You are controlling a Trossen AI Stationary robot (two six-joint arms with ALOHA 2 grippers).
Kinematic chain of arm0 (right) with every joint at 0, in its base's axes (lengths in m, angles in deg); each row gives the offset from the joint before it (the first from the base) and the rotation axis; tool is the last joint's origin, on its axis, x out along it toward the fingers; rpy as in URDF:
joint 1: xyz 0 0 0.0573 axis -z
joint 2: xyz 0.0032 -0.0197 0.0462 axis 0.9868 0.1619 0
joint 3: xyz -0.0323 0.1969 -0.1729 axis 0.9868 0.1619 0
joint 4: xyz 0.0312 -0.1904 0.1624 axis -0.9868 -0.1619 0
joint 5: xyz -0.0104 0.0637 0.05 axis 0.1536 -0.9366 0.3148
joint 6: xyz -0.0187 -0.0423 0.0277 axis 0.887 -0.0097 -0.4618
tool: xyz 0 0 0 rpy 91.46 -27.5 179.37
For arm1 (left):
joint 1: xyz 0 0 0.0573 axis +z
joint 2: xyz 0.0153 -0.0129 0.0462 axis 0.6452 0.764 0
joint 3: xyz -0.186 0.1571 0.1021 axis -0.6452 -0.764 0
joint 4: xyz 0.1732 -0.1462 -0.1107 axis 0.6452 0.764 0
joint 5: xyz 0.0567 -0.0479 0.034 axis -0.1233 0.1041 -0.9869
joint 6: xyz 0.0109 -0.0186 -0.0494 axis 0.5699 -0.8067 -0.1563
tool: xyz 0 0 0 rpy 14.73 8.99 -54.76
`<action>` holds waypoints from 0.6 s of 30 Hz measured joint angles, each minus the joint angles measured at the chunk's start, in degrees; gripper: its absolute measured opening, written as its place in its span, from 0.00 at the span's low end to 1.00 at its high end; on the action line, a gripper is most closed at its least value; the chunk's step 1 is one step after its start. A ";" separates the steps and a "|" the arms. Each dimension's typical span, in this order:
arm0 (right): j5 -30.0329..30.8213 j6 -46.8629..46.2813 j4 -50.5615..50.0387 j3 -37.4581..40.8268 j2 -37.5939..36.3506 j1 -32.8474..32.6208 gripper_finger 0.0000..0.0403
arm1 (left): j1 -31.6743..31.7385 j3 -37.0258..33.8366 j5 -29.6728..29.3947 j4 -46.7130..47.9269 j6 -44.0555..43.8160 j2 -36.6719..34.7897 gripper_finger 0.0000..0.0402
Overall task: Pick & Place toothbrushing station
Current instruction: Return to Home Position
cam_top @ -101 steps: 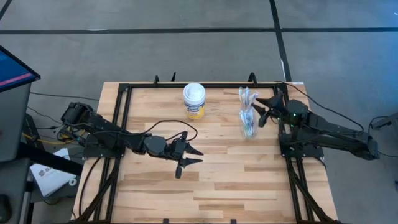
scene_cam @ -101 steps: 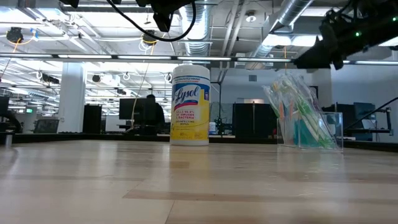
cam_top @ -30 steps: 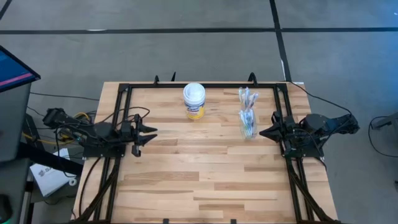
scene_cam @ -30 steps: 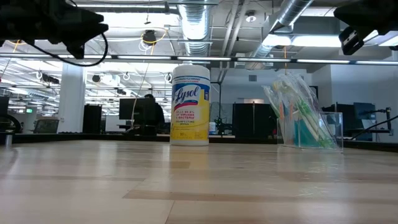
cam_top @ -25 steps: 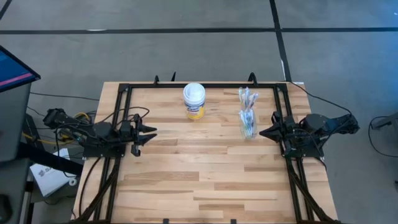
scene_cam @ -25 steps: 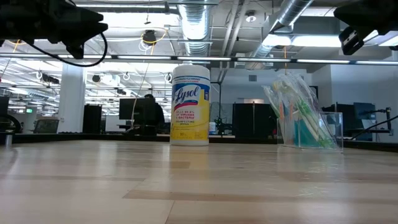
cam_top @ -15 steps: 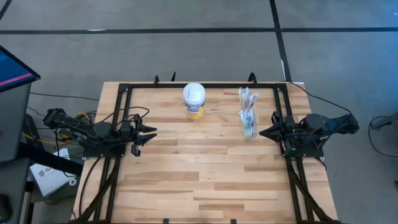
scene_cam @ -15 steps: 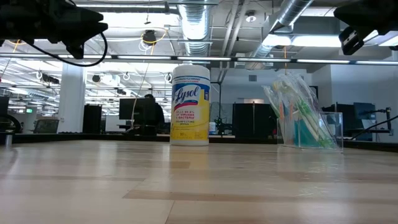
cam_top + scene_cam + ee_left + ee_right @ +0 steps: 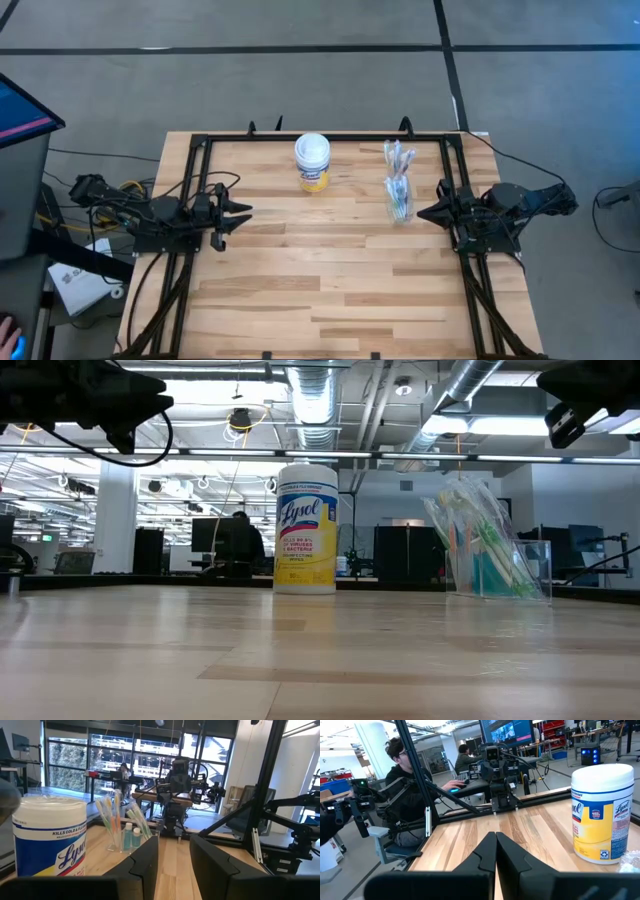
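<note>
Both arms pulled back from the tabletop to its side rails.

The dark two-finger left gripper (image 9: pixel 238 216), earlier stretched out over the middle of the light wooden table (image 9: pixel 330 290), is now folded back at the table's left rail. The dark right gripper (image 9: pixel 424 212), earlier spread open just beside the clear plastic organizer of toothbrushes (image 9: pixel 399 195), has drawn back to the right rail, its fingers now closed together.
</note>
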 joint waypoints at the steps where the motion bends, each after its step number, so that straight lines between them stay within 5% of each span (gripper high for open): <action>1: 0.00 0.00 0.02 0.00 0.00 -0.02 0.00 | 0.00 0.00 0.00 -0.02 0.00 0.00 0.27; 18: -0.11 0.00 -0.15 0.02 -1.47 0.00 0.00 | 0.00 -4.13 -0.13 -6.30 -0.43 -0.02 0.27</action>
